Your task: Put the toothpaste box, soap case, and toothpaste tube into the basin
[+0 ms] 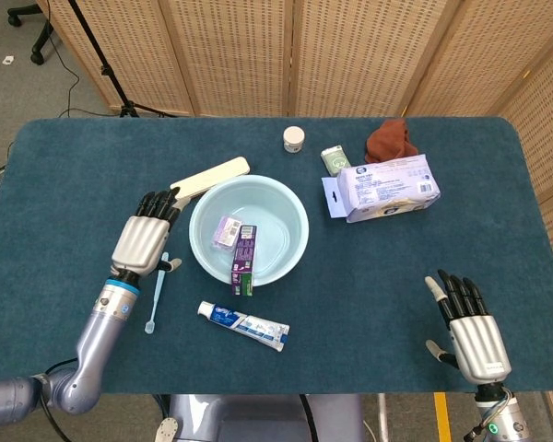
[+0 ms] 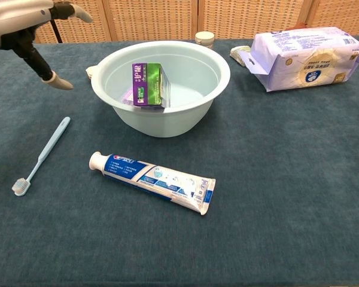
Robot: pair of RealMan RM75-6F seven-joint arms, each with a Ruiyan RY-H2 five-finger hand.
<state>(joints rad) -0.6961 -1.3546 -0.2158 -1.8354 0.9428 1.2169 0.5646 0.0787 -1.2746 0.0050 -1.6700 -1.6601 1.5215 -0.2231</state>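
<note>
Left hand (image 1: 144,242) hovers over the blue tabletop (image 1: 64,184) with nothing in it, its dark fingers (image 1: 155,204) spread and pointing toward the far edge; in the chest view only part of it shows at the top left corner, a fingertip (image 2: 58,82) hanging above the cloth. Just below and beside that hand lies a pale blue toothbrush (image 1: 156,291), bristle end toward the robot. A cream flat case (image 1: 209,176) rests beyond the hand, close to the far left rim of the light blue basin (image 1: 293,210), which sits just right of the hand and apart from it. Inside the basin the lilac soap case (image 1: 226,229) lies on the bottom at the left, and the purple-and-green toothpaste box (image 2: 146,84) stands propped against the near wall, right beside the soap case. On the cloth in front of the basin, nearer the robot and to the right of the left hand, lies the toothpaste tube (image 2: 152,181), cap pointing left, outside the basin. Farther right, along the far side, sit a small white jar (image 1: 294,139), a small green packet (image 1: 334,159), a rust-coloured cloth (image 1: 391,140) and a white pack of wipes (image 1: 387,187). Right hand (image 1: 472,332) hovers at the near right, well apart from everything, palm down with fingers apart and holding nothing.
</note>
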